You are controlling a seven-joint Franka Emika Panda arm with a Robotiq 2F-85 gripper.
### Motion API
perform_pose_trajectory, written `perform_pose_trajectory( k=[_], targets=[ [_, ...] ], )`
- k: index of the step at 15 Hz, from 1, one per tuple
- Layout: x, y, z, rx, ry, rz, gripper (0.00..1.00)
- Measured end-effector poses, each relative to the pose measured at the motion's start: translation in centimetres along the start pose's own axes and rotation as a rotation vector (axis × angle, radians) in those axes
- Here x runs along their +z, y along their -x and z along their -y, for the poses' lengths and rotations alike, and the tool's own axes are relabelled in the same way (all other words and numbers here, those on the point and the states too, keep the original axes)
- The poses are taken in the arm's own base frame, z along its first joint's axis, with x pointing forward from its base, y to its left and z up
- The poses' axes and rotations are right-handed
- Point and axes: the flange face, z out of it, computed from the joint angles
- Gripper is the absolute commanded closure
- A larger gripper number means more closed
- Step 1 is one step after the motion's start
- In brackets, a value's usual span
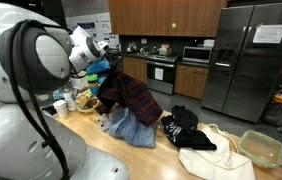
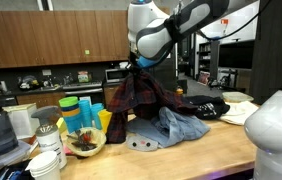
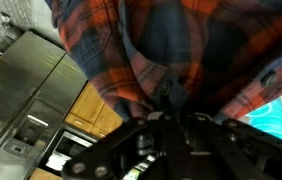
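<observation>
Around me: blue garment (image 2: 176, 125) heaped on the counter (image 2: 181, 160), black garment (image 1: 184, 125) and cream cloth (image 1: 216, 155) beyond, bowl (image 2: 84, 143) and cups (image 2: 71, 112) near.

Pose: my arm comes down from above.

My gripper (image 2: 138, 62): pinched tight on the plaid shirt (image 2: 141, 95), which hangs over the blue garment.

Hidden: my fingertips, buried in fabric in the wrist view.

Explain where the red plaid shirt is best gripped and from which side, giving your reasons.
Grip a bunched fold at the top of the red plaid shirt, coming from above, as the gripper does now with its jaws shut on it. The limp cloth hangs down, so a top pinch probably lifts it off the blue denim garment below.
</observation>
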Motion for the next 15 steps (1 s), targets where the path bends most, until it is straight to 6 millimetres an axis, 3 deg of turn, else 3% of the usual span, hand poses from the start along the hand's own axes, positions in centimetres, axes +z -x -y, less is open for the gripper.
perform_pose_trajectory(
  k=[6, 15],
  targets=[
    [-1.1, -3.2, 2.5, -0.088, 0.029, -0.023, 0.97],
    [-4.0, -5.2, 3.4, -0.119, 0.041, -0.085, 0.97]
  ],
)
